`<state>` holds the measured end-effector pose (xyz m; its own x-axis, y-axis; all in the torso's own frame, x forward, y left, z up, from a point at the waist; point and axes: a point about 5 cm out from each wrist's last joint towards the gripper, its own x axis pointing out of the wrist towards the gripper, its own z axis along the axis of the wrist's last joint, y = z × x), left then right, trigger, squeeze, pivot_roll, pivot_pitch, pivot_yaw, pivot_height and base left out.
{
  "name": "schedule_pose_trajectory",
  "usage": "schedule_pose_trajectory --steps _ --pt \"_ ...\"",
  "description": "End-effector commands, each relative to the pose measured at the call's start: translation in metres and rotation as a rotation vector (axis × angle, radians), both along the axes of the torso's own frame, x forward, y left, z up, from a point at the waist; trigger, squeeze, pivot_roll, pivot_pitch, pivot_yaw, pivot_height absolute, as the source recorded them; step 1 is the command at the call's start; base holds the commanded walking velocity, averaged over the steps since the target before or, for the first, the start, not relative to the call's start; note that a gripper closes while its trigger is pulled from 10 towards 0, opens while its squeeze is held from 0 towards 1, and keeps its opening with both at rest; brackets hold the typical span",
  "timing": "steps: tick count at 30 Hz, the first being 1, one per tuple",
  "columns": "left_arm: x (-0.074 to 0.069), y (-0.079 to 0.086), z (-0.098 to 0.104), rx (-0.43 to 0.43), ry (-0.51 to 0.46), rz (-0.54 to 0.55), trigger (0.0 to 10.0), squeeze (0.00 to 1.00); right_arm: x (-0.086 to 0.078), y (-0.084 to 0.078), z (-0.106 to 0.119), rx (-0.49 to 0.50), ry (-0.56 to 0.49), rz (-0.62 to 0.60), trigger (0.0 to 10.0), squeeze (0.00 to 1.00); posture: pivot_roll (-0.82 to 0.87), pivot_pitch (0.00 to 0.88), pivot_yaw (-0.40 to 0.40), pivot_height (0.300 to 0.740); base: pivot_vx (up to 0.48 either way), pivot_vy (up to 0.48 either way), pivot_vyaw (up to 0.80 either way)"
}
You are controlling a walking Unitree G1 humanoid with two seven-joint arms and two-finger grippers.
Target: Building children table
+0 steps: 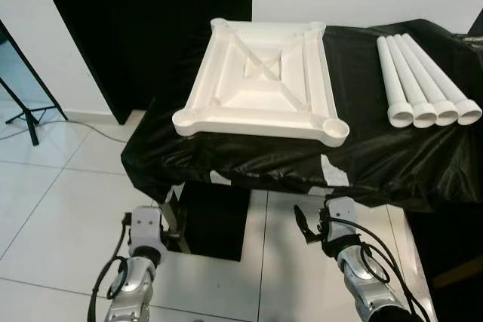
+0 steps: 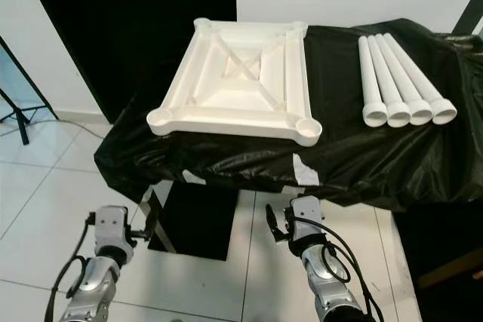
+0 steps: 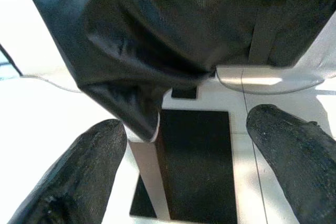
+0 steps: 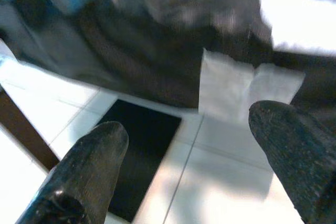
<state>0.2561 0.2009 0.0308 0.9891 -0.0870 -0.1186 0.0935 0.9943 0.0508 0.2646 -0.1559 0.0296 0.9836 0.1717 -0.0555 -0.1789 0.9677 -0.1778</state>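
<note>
Both arms hang low at the bottom edge of the left eye view, over pale floor tiles: the left end effector [image 1: 145,225] at lower left, the right end effector [image 1: 313,224] at lower centre-right, neither touching anything. They sit below and in front of the bench [image 1: 392,157], which reads as a waiting stance before any reach.

Higher in that view, the bench is draped in a black sheet. On it, at centre, lies the white tabletop [image 1: 260,84], underside up so its ribs and four round corner sockets face the ceiling. That is the sensible way to lay it, since the legs must be pushed down into those sockets. Four white legs [image 1: 423,81] lie side by side at upper right, touching one another, open ends toward the robot, well apart from the tabletop. No leg is fitted yet, so the build looks unstarted.

From the right eye view the same layout holds; a light patch [image 2: 304,171] shows on the sheet's front fall.

Along the left wrist view, two black fingers [image 3: 79,177] stand apart with nothing between them, looking at the sheet's hanging corner and a dark base plate [image 3: 194,166] on the floor.

Along the right wrist view, the fingers [image 4: 84,166] are likewise spread and empty, facing the draped front.
</note>
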Motion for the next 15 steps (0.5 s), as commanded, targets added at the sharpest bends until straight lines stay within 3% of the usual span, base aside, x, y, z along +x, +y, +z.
schedule_pose_trajectory --steps 1,8,10,15 --pt "-0.005 -0.005 0.000 -0.019 0.018 -0.115 10.0 0.00 -0.002 0.001 0.003 -0.004 -0.017 0.003 10.0 0.00 0.03 0.000 0.009 0.740 0.000 0.000 0.00" --pt "-0.007 -0.003 0.029 -0.050 -0.060 -0.085 10.0 0.00 -0.004 0.001 0.033 0.009 -0.131 -0.017 10.0 0.00 0.04 0.000 0.011 0.740 0.000 0.000 0.00" --pt "-0.007 -0.003 0.029 -0.050 -0.060 -0.085 10.0 0.00 -0.004 0.001 0.033 0.009 -0.131 -0.017 10.0 0.00 0.04 0.000 0.011 0.740 0.000 0.000 0.00" --pt "0.006 -0.008 0.061 -0.091 -0.150 -0.053 10.0 0.00 0.011 0.002 0.065 0.026 -0.228 -0.036 10.0 0.00 0.05 0.000 0.001 0.740 0.000 0.000 0.00"
